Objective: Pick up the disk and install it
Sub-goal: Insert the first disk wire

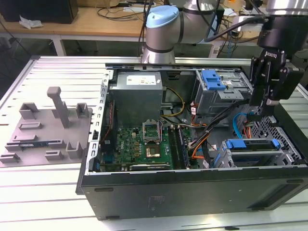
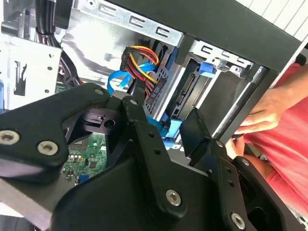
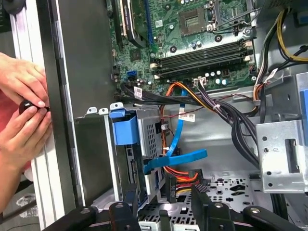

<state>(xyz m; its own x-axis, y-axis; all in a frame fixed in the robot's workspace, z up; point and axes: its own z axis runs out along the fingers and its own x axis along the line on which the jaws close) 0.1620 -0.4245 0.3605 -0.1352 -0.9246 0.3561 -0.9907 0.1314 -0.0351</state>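
Fingers (image 3: 199, 202) gape empty near the disk (image 1: 252, 153) seated in the case (image 1: 192, 192) on a slatted metal table (image 1: 57, 192).

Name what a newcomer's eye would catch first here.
The open computer case on the slatted table, its green motherboard bared, dominates the exterior view. At that view's right the end effector hangs open inside the case, close to the disk in its blue carrier. In the first wrist view, a person's hands sit just outside the case wall.
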